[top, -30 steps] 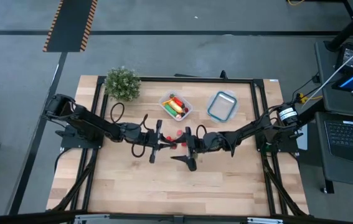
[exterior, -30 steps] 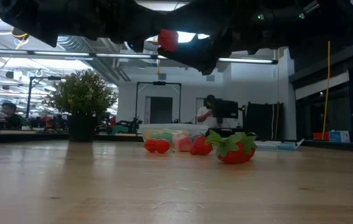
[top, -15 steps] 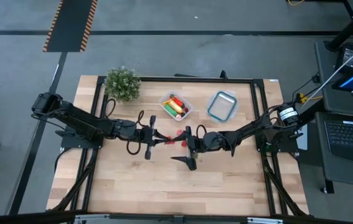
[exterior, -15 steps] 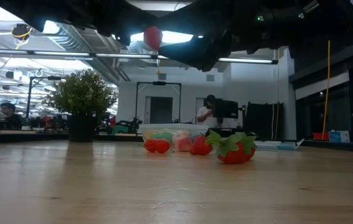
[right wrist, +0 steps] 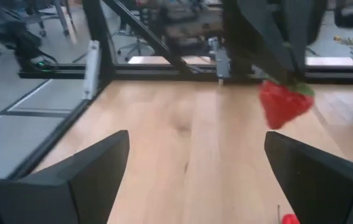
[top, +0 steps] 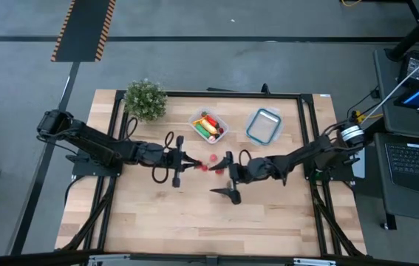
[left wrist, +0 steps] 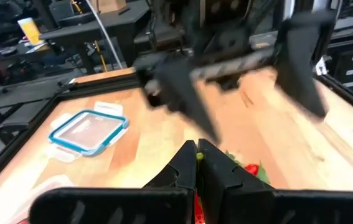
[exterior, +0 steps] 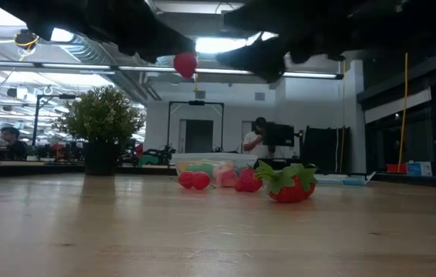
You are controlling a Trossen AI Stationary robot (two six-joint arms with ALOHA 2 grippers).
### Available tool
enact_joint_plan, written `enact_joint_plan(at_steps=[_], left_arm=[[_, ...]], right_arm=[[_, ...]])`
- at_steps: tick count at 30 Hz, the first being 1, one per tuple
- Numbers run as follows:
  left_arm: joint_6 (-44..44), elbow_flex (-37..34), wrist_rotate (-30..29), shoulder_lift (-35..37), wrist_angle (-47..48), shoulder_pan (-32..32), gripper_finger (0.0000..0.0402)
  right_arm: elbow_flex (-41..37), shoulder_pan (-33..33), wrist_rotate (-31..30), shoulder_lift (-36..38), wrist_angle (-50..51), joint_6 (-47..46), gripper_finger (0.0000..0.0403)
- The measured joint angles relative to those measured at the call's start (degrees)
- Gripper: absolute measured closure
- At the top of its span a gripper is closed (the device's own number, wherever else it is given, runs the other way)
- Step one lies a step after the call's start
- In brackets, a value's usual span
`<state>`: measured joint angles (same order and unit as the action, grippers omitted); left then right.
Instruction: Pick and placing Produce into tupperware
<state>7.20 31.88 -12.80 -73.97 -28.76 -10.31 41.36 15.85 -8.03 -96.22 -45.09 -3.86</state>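
- Seen from above, a light wooden table [top: 194, 222] fills the middle, with two dark robot arms reaching toward its centre from 9 o'clock and 3 o'clock.
- The left gripper [top: 187, 163] hangs in the air near the table's centre, its fingers clamped together on a small red strawberry [exterior: 185, 65]. The table-level view shows this strawberry lifted well above the wood, and the right wrist view shows it pinched at its green top.
- The right gripper [top: 229, 179] is just beside the left one, toward 3 o'clock from it, with its two fingers spread wide apart and nothing between them.
- The tupperware [top: 208, 125], a small clear square container, sits toward 12 o'clock from the grippers. It holds a yellow banana [top: 207, 130], a green piece [top: 199, 123] and a red piece [top: 210, 120].
- More red produce lies on the wood between and beneath the grippers' fingertips. At table height, a large strawberry [exterior: 290, 185] with green leaves is nearest, with smaller red pieces [exterior: 194, 180] behind it.
- A clear blue-rimmed lid [top: 264, 125] lies flat at 3 o'clock of the tupperware, a little apart from it.
- A bushy green potted plant [top: 145, 99] stands at the table's far corner, around 11 o'clock.
- In the room beyond the table, a person [exterior: 257, 138] shows far off.
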Motion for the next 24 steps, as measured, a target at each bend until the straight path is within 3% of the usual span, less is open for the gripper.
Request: enact_joint_plan(at_steps=[3, 8, 24], left_arm=[[0.0, 0.0, 0.9, 0.0, 0.3, 1.5, 0.0401], [-0.8, 0.0, 5.6, 0.0, 0.5, 5.2, 0.0401], [-0.6, 0.0, 6.3, 0.0, 3.4, 13.6, 0.0401]], right_arm=[[-3.0, 1.4, -0.8, 4.1, -0.1, 0.0, 0.0029], [-7.3, 4.3, -8.0, 8.9, -0.6, 0.3, 0.0029], [-9.8, 6.1, -21.8, 9.7, -0.5, 0.0, 0.0029]])
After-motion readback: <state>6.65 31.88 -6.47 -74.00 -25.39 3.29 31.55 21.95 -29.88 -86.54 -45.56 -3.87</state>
